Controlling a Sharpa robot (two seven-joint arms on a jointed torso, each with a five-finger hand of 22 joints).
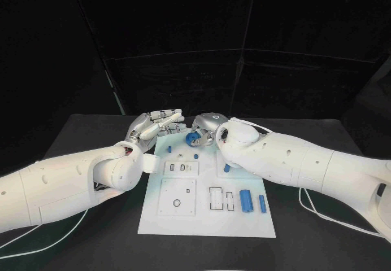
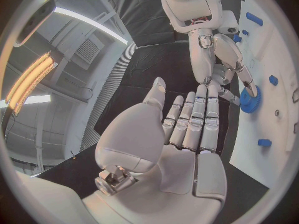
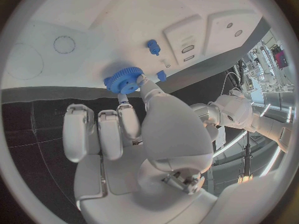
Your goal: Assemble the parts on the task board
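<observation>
Blue gear point(image 1: 193, 139) pinched by right hand point(image 1: 208, 131), upper middle of frame | left hand point(image 1: 153, 129) open, holding nothing | thin fingertip grip, could probably slip mid-seating

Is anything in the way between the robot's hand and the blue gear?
No. The right hand already pinches the blue gear at the far end of the task board. The left hand hovers beside it, its fingers straight and holding nothing.
</observation>
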